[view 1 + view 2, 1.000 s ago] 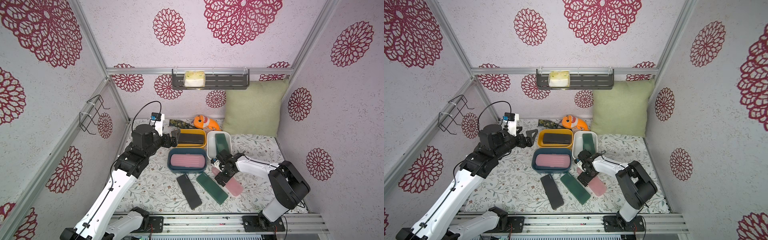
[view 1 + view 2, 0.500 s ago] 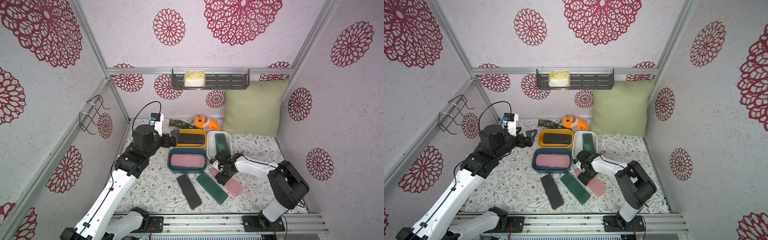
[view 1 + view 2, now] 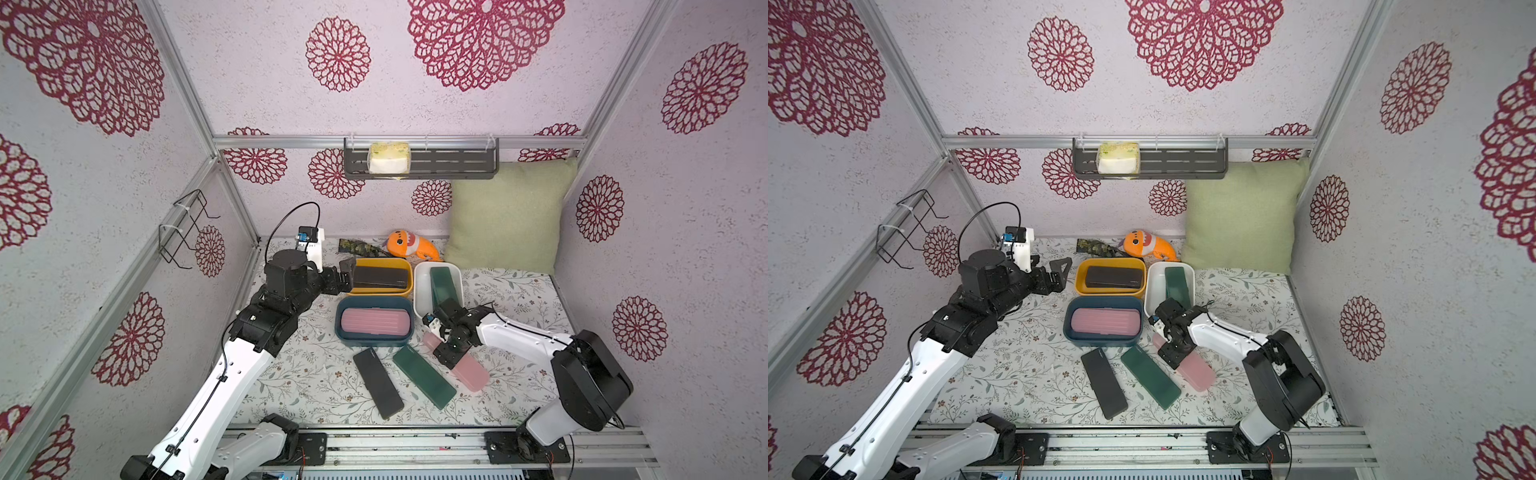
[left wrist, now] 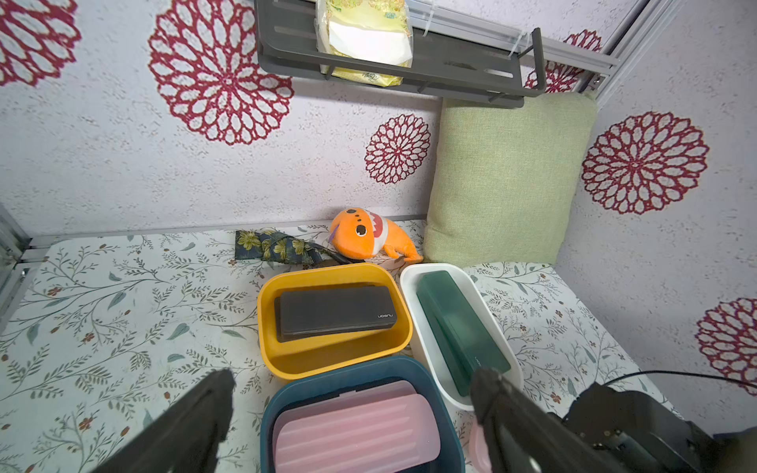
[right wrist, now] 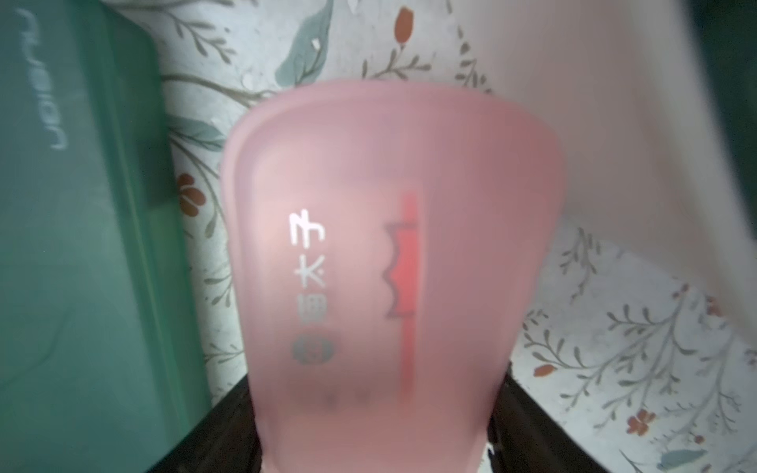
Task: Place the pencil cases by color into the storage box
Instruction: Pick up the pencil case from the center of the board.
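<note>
my right gripper [image 3: 451, 352] is clamped on the loose pink case [image 3: 471, 374]; black case [image 3: 378, 382] and green case [image 3: 424, 382] waiting on the bench [image 3: 311, 382], left gripper [image 3: 345, 276] gaping.

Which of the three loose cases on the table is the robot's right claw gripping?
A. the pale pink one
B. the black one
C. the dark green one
A: the right gripper sits on the pale pink case, and the right wrist view shows its fingers against both long sides of it, while the black case and the dark green case lie free alongside.
</note>
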You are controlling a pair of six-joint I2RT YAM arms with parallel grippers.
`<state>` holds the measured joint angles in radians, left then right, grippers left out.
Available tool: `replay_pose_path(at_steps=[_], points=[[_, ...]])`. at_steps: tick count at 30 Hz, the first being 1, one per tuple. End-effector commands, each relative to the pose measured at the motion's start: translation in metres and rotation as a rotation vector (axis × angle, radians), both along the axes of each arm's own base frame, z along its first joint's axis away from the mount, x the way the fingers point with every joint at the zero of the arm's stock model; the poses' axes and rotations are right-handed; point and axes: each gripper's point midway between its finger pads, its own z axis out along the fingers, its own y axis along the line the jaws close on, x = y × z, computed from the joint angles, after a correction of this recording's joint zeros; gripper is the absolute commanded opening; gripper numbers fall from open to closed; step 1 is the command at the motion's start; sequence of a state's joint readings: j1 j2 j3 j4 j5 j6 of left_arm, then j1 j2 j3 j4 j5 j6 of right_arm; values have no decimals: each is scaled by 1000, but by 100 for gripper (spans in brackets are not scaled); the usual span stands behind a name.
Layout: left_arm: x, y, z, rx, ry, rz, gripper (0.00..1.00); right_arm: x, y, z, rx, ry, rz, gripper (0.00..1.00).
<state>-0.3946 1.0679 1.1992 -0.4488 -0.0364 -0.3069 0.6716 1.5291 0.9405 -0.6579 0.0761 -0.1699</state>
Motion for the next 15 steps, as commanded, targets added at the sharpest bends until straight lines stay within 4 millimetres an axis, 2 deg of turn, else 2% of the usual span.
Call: replay_pose_path(at_steps=[1,8,15], points=[[-7,4,10,-1,-31,5,97,3,0,31,17,-59,30,58],[-10,11,20,-2,-49,37,97,3,2,64,69,-128,66,57],[-9,22,22,2,-63,93,97,23,24,110,136,-216,134,55]])
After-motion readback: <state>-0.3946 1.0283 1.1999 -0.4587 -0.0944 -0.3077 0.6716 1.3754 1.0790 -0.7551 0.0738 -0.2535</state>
